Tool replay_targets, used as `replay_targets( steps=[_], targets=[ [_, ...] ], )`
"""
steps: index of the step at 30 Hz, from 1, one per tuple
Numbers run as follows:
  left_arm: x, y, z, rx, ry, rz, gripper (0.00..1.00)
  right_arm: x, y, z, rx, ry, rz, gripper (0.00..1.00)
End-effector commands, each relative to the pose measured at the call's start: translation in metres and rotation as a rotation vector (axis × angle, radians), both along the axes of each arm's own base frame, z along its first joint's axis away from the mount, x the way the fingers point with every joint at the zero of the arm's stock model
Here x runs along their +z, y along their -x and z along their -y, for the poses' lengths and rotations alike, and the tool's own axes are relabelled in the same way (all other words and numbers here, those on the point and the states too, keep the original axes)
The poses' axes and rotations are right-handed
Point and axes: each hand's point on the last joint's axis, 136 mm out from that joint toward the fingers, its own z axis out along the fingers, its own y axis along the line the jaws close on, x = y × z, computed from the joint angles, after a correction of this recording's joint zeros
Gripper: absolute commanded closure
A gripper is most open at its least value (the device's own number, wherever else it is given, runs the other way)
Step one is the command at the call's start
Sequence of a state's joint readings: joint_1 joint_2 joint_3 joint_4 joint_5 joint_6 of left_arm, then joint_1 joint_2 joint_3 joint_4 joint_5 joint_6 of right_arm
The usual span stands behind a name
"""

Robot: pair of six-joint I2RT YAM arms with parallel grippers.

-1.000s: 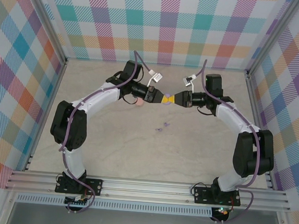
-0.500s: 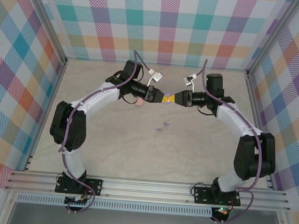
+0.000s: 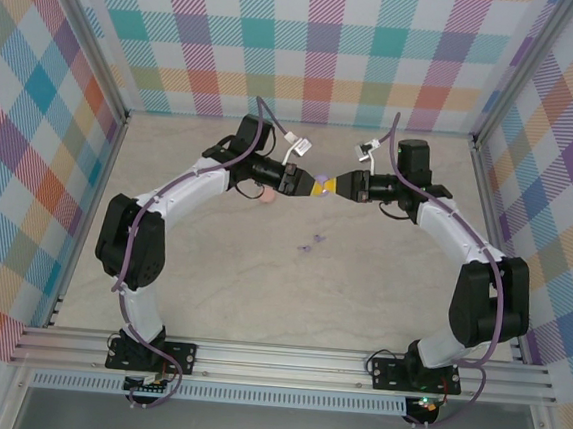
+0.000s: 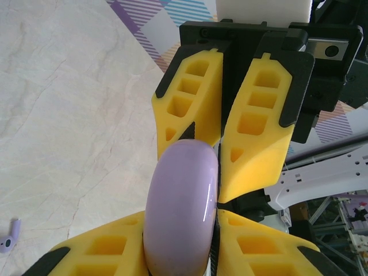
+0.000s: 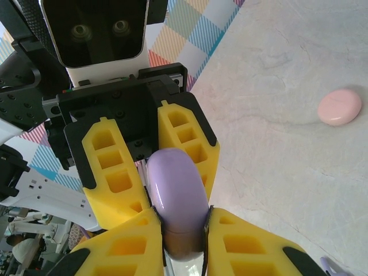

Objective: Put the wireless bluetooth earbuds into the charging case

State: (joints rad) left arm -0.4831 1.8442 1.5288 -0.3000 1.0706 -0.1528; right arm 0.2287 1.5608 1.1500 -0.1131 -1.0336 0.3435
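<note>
**Desk:** What's being held over the table?

**Photographer:** A lilac case, smooth, glossy and rounded like a pebble, pinched from both ends. From the left, the left gripper has its ribbed yellow fingers pressed tight to the case's sides. From the right, the right gripper is clamped on the other end, its fingers made of the same hollow-celled yellow plastic with black backing.

**Desk:** And the earbuds?

**Photographer:** Two tiny lilac earbuds lie on the pale, marble-veined table nearer the bases, well apart from the case and with no arm over them.

**Desk:** Anything else nearby?

**Photographer:** A matte pink case, a closed oval, sits on the table just beside the left arm's wrist. Plaid walls ring the scene.
</note>
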Motion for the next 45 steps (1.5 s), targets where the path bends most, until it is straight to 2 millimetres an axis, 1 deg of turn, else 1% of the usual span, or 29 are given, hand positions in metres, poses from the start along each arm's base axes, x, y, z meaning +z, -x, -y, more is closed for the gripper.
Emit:
replay_targets(
  steps=[1,2,4,7,18,23,27,28,29,30,32,36,39,45],
  targets=[
    [0.026,0.006,0.002,0.005,0.026,0.050,0.72,0.012,-0.003,0.004,-0.022,-0.006,0.052,0.83],
    [0.031,0.003,0.004,0.007,0.044,0.075,0.73,0.013,-0.003,0.004,-0.023,-0.006,0.052,0.83],
    [0.033,0.002,0.005,0.010,0.055,0.070,0.77,0.013,-0.003,0.004,-0.021,-0.007,0.052,0.83],
    [0.036,0.001,0.005,0.018,0.069,0.068,0.80,0.013,-0.001,0.003,-0.014,-0.010,0.051,0.83],
    [0.044,-0.004,0.008,0.061,0.105,0.063,0.81,0.014,0.005,0.003,-0.003,-0.019,0.072,0.83],
    [0.049,-0.004,0.010,0.067,0.117,0.067,0.79,0.015,0.007,0.004,-0.002,-0.020,0.080,0.83],
    [0.048,-0.003,0.012,0.063,0.117,0.065,0.77,0.015,0.008,0.003,0.004,-0.024,0.079,0.83],
    [0.048,-0.003,0.012,0.063,0.117,0.065,0.80,0.015,0.009,0.003,0.010,-0.026,0.079,0.83],
    [0.048,-0.002,0.012,0.062,0.117,0.066,0.85,0.015,0.010,0.003,0.015,-0.027,0.080,0.83],
    [0.049,-0.002,0.011,0.058,0.118,0.068,0.89,0.015,0.012,0.003,0.022,-0.025,0.080,0.82],
    [0.047,0.001,0.011,0.046,0.105,0.074,0.92,0.016,0.015,0.004,0.030,-0.020,0.089,0.78],
    [0.042,0.013,0.011,-0.012,0.064,0.086,0.94,0.023,0.024,0.001,0.106,-0.037,0.091,0.67],
    [0.040,0.023,0.012,-0.056,0.042,0.084,0.94,0.028,0.031,0.000,0.155,-0.043,0.079,0.66],
    [0.039,0.032,0.018,-0.107,0.027,0.082,0.94,0.038,0.038,-0.003,0.192,-0.045,0.094,0.66]
  ],
)
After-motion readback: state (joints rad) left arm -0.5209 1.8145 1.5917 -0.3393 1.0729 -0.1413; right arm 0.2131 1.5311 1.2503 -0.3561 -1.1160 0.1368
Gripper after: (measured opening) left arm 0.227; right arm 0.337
